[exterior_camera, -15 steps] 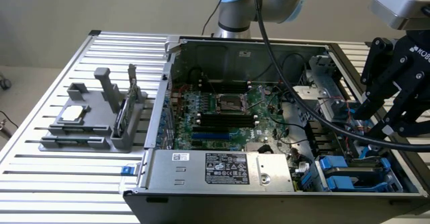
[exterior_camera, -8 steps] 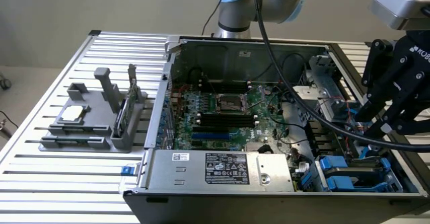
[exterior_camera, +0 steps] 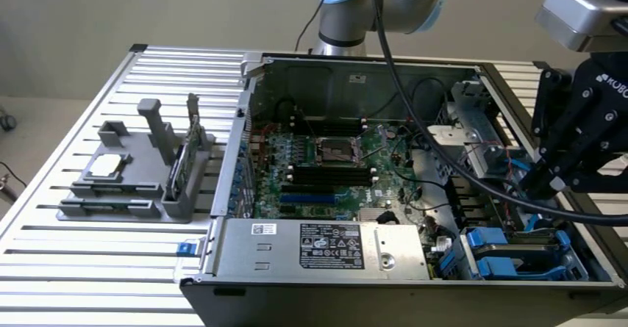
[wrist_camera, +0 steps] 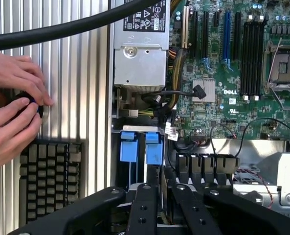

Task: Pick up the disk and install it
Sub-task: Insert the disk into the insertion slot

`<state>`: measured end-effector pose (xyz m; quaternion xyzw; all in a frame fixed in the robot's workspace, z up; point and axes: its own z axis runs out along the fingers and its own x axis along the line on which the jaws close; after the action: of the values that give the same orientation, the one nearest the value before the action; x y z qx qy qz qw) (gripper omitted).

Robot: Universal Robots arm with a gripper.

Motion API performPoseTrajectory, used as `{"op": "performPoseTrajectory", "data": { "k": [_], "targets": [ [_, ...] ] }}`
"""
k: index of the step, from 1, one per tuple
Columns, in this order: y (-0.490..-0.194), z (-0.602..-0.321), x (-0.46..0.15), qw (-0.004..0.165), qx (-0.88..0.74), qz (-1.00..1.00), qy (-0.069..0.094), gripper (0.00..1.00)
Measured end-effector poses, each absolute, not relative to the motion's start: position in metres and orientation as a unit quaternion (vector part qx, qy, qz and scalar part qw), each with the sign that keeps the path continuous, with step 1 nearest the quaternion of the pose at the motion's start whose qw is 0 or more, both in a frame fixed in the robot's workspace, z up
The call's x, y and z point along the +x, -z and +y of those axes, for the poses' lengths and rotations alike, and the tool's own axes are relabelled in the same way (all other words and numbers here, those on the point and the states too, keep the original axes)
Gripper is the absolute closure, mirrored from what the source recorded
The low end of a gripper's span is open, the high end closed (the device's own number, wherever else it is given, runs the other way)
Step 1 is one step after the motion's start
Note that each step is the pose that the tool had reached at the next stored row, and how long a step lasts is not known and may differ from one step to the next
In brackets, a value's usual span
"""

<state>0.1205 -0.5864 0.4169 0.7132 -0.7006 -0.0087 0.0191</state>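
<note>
One pincer (wrist_camera: 163,190) hovers at the corner bay of the open computer case (exterior_camera: 343,73); whether it grips I cannot tell. There one blue-framed disk (wrist_camera: 128,151) stands beside a second blue frame (wrist_camera: 153,148). One thick black cable (wrist_camera: 61,30) crosses above. Two hands (wrist_camera: 15,73) lie beside one keyboard (wrist_camera: 49,181) on the table (exterior_camera: 98,268).

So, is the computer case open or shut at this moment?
Open. The case has no cover on; the motherboard and power supply lie exposed inside.
</note>
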Motion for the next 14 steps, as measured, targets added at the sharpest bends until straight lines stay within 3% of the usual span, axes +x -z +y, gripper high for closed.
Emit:
{"op": "performPoseTrajectory", "data": {
  "k": [14],
  "targets": [
    [-0.392, -0.583, 0.127, 0.024, 0.713, -0.701, 0.004, 0.80]
  ]
}}
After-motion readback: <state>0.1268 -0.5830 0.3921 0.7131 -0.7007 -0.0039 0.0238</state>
